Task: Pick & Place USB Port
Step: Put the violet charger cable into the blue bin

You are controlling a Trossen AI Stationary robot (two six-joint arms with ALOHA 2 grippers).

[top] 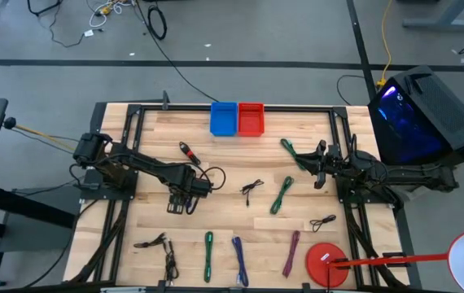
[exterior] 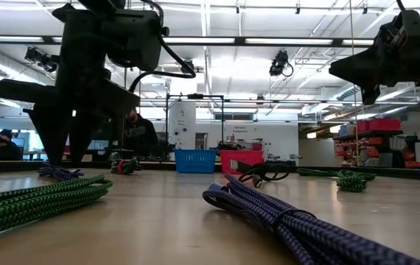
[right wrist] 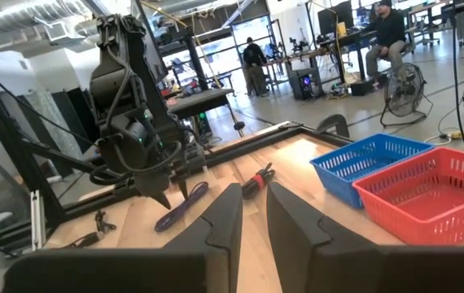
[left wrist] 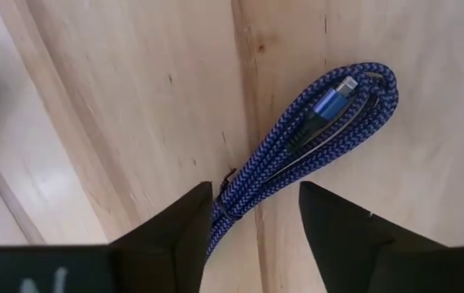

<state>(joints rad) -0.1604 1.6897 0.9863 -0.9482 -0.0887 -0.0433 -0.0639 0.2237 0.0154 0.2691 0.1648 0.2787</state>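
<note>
Hanging right over the blue cable (left wrist: 313, 138), the left gripper (left wrist: 256, 216) is open and empty; the cable's long side runs straight between its fingers

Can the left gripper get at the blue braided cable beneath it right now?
Probably yes: the left gripper is open, its fingers either side of the blue braided cable, with nothing lying over it. The right gripper waits off to the right.
</note>
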